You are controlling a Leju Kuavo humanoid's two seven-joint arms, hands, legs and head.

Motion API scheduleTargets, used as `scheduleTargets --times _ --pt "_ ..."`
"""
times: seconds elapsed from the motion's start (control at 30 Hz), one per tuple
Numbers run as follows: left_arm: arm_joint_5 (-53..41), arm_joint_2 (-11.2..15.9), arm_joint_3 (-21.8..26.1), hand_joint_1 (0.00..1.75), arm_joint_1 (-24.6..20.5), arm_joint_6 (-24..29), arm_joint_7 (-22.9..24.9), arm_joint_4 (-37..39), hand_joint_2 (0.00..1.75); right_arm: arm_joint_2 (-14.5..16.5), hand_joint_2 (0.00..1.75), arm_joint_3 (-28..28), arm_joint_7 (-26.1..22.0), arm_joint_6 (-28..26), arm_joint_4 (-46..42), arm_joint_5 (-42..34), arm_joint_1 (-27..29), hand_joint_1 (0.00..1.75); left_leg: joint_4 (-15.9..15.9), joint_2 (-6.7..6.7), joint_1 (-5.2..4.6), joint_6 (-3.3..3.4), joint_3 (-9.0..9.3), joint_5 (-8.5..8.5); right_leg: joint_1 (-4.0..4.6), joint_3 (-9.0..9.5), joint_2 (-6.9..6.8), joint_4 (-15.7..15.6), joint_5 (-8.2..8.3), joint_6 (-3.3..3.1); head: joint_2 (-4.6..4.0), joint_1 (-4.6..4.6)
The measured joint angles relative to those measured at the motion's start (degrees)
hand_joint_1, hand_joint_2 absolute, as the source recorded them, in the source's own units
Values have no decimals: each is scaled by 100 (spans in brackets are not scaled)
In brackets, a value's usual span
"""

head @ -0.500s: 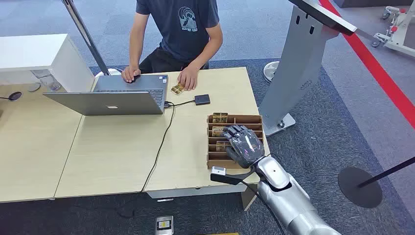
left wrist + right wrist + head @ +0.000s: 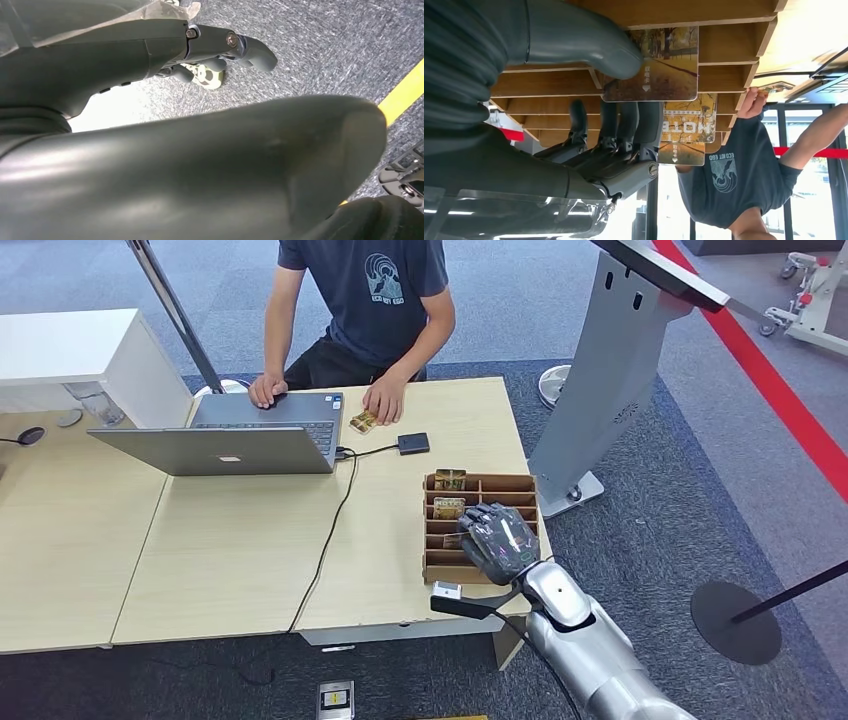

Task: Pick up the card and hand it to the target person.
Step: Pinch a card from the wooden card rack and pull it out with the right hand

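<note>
A wooden card organizer (image 2: pixel 505 483) stands on the light table near its right edge, with picture cards upright in its slots (image 2: pixel 449 479) (image 2: pixel 449 507). My right hand (image 2: pixel 497 540) reaches down into the organizer's near slots. In the right wrist view the thumb (image 2: pixel 589 45) lies against the nearest card (image 2: pixel 664 60), and the fingers (image 2: pixel 624 125) sit spread one divider away; two more cards (image 2: pixel 689 125) stand behind. The target person (image 2: pixel 365 300) sits at the far side of the table. My left hand (image 2: pixel 225 50) hangs over the carpet, holding nothing.
An open laptop (image 2: pixel 240 435) stands in front of the person, with one more card (image 2: pixel 362 421) by their hand (image 2: pixel 383 400). A black box (image 2: pixel 413 443) and its cable lie mid-table. A grey kiosk stand (image 2: pixel 610 370) rises to the right. My right wrist camera shows at the table's near edge.
My right hand has closed further at the organizer's near slots, and now covers more of the third card. The person has not moved.
</note>
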Motion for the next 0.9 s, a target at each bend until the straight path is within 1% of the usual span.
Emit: scheduleTargets --times 0.23,0.37,0.67,0.9 --pt "-16 0 0 0 -1 0 1 0 0 19 175 0 2 1 29 0 -5 129 0 0 0 0 0 0 0 0 0 0 0 0 0 -1" --pt "-28 0 0 0 -1 5 -24 0 175 21 175 0 2 -3 46 -7 -10 128 0 0 0 0 1 0 0 1 0 0 0 0 0 0" --pt "-78 0 -2 0 -16 202 -140 0 175 20 175 -4 -7 -25 95 -89 -24 127 0 0 0 0 1 0 0 0 0 0 0 0 0 0" --pt "-9 2 0 0 -12 119 -149 0 175 1 175 -43 -178 -6 31 -383 -30 127 0 0 0 0 0 0 0 0 0 0 0 0 0 -1"
